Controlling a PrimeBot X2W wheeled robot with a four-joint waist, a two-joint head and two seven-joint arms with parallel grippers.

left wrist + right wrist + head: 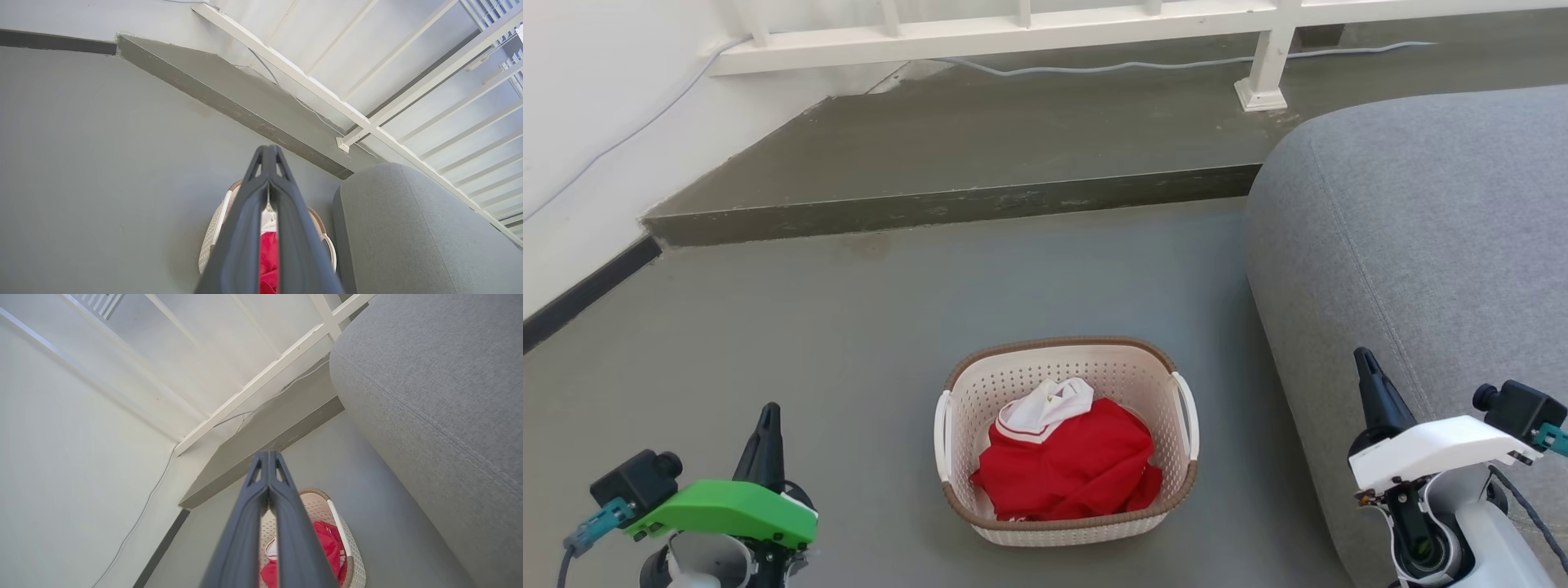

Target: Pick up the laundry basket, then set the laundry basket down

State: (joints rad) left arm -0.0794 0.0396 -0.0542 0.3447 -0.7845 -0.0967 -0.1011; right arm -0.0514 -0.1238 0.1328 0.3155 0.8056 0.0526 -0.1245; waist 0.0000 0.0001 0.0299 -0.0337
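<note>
The laundry basket (pixel 1054 532) sat on the smooth grey floor (pixel 849 327), in front of the robot and between its two arms, with the grey fabric sofa (pixel 1421 245) close on its right and a low concrete step (pixel 947 208) beyond it. It was a rounded-rectangular tub of cream perforated plastic, capped by a brown woven-look rim (pixel 1062 341). It held a crumpled red garment (pixel 1070 469) with a white collar (pixel 1049 404). With so little soft cloth inside, it would probably be light. Its thin walls looked stiff enough to keep their shape, though likely to flex if squeezed. The two white loop handles (pixel 1188 412) on its short sides looked like the best places to take hold, one finger pair on each, so that it rose level. The smooth plastic could slip in a loose pinch. The left gripper (pixel 767 425) hung low at the basket's left and the right gripper (pixel 1365 363) stood over the sofa's edge. Each had its long dark fingers pressed together at the tips, holding nothing, and both were well apart from the basket.
</note>
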